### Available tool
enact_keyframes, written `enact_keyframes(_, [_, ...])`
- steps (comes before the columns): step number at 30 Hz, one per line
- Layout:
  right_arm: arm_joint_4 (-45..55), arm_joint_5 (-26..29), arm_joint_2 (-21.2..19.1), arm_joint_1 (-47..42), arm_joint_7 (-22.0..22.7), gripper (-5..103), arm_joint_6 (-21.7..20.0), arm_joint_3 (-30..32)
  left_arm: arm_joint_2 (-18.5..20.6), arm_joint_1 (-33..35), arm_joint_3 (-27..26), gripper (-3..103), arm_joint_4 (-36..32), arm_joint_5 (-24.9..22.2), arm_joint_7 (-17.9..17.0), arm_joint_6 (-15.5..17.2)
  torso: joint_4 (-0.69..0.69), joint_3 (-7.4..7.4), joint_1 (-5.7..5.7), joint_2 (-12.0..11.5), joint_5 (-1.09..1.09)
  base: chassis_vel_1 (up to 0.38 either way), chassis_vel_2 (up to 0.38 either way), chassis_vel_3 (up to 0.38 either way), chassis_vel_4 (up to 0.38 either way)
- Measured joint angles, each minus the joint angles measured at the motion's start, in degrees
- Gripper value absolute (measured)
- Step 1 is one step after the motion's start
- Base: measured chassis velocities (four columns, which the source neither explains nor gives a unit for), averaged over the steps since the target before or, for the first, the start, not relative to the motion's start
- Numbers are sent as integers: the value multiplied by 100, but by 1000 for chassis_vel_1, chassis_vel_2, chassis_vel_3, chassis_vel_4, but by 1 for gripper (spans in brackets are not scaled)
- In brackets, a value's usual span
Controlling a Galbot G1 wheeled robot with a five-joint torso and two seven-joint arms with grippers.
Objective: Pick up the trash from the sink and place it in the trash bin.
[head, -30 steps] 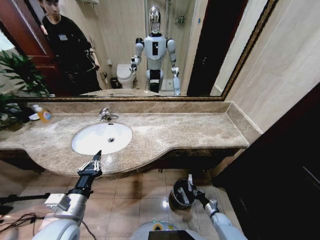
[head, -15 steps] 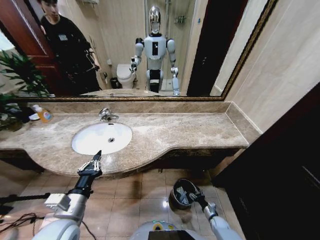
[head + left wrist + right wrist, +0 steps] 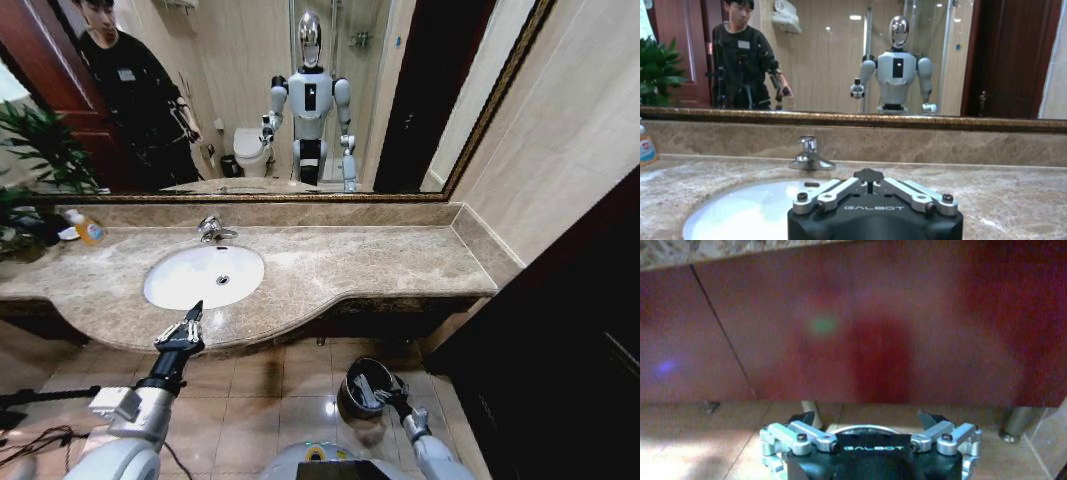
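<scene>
Black bucket, the trash bin, sits on the floor below the marble surface, and my right end effector is easing back from its rim, fingers spread wide with nothing between them. So that drop looks done; pale bits lie inside, the sink looks bare, and my left end effector hovers closed at its near edge.

sink: white oval porcelain basin set in beige-brown marble countertop, chrome tap at its back edge; bowl looks bare apart from the drain
trash bin: small round black bucket, glossy dark rim, upright on the tiled floor below the countertop's front edge, right of the basin
trash: pale items visible inside the bin, too small to identify
</scene>
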Motion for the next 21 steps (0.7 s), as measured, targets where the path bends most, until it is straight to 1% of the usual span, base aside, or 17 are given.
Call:
enact_keyframes(1, [76, 28, -3, -19, 41, 100, 23, 9, 0, 0, 0, 0, 0, 0, 0, 0, 0, 0, 0, 0, 0, 0, 0, 0, 0])
enact_keyframes(2, [229, 27, -15, -62, 194, 100, 80, 13, 0, 0, 0, 0, 0, 0, 0, 0, 0, 0, 0, 0, 1, 0, 0, 0, 0])
enact_keyframes(3, [229, 27, -15, -62, 194, 100, 80, 13, 0, 0, 0, 0, 0, 0, 0, 0, 0, 0, 0, 0, 1, 0, 0, 0, 0])
enact_keyframes(4, [396, 28, -37, -115, 339, 100, 96, 19, 0, 0, 0, 0, 0, 0, 0, 0, 0, 0, 0, 0, 0, 0, 0, 0, 0])
enact_keyframes(6, [882, 58, -74, -263, 834, 100, -47, 27, 0, 0, 0, 0, 0, 0, 0, 0, 0, 0, 0, 0, 0, 0, 0, 0, 0])
enact_keyframes(7, [882, 58, -74, -263, 834, 100, -47, 27, 0, 0, 0, 0, 0, 0, 0, 0, 0, 0, 0, 0, 0, 0, 0, 0, 0])
enact_keyframes(8, [987, 77, -77, -291, 951, 100, -97, 31, 0, 0, 0, 0, 0, 0, 0, 0, 0, 0, 0, 0, -1, 0, 0, 0, 0])
enact_keyframes(9, [1333, 134, -92, -367, 1333, 100, -241, 45, 0, 0, 0, 0, 0, 0, 0, 0, 0, 0, 0, 0, 1, 0, 0, 0, 0])
enact_keyframes(11, [1762, 185, -152, -467, 1622, 100, -366, 73, 0, 0, 0, 0, 0, 0, 0, 0, 1, 0, 0, 0, 1, 0, 0, 0, 0])
enact_keyframes(12, [1762, 185, -152, -467, 1622, 100, -366, 73, 0, 0, 0, 0, 0, 0, 0, 0, 1, 0, 0, 0, 1, 0, 0, 0, 0])
enact_keyframes(14, [2631, 370, -318, -775, 1699, 100, -768, 162, 0, 0, 0, 0, 0, 0, 0, 0, 1, 0, 0, 0, 1, 0, 0, 0, 0])
enact_keyframes(15, [2631, 370, -318, -775, 1699, 100, -768, 162, 0, 0, 0, 0, 0, 0, 0, 0, 1, 0, 0, 0, 1, 0, 0, 0, 0])
enact_keyframes(16, [2855, 439, -365, -862, 1704, 100, -880, 181, 0, 0, 0, 0, 0, 0, 0, 0, 0, 0, 0, 0, 0, 0, 0, 0, 0])
enact_keyframes(17, [3347, 572, -473, -1057, 1710, 100, -1128, 245, 0, 0, 0, 0, 0, 0, 0, 0, 0, 0, 0, 0, -1, 0, 0, 0, 0])
enact_keyframes(18, [3667, 618, -527, -1190, 1709, 100, -1240, 311, 0, 0, 0, 0, 0, 0, 0, 0, 0, 0, 0, 0, -1, 0, 0, 0, 0])
enact_keyframes(19, [3667, 618, -527, -1190, 1709, 100, -1240, 311, 0, 0, 0, 0, 0, 0, 0, 0, 0, 0, 0, 0, -1, 0, 0, 0, 0])
enact_keyframes(21, [4475, 620, -572, -1494, 1612, 100, -1442, 581, 0, 0, 0, 0, 0, 0, 0, 0, 0, 0, -1, 0, 0, 0, 0, 0, 0])
